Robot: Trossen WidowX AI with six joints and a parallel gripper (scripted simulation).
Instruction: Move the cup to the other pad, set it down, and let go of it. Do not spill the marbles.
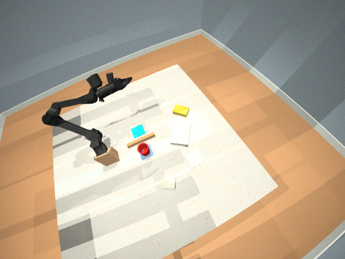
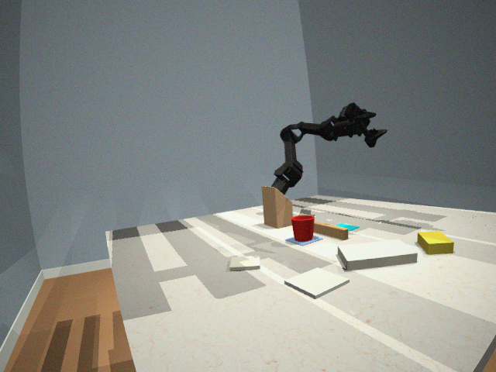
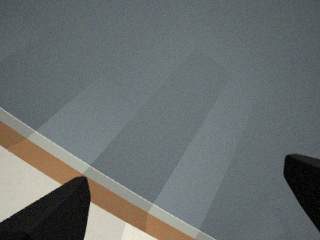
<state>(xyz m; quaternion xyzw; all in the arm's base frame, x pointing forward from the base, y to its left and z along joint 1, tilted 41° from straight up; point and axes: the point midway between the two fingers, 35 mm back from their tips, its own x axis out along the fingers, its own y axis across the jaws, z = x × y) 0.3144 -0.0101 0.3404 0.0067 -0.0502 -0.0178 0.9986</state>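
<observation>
Red cup [image 2: 302, 227] sits upright on the pale blue pad [image 2: 303, 240], marbles [image 1: 143, 150] inside, just near of the wooden bar [image 2: 331, 230]. Beyond that bar lies the cyan pad [image 1: 137, 130]. High above the desk [image 2: 248, 320], well apart from it all, the gripper [image 2: 374, 127] hangs spread wide, holding nothing.

A yellow block [image 1: 180, 110] lies near a white slab [image 1: 180, 135] — a wooden bar [image 1: 140, 139] well apart.
</observation>
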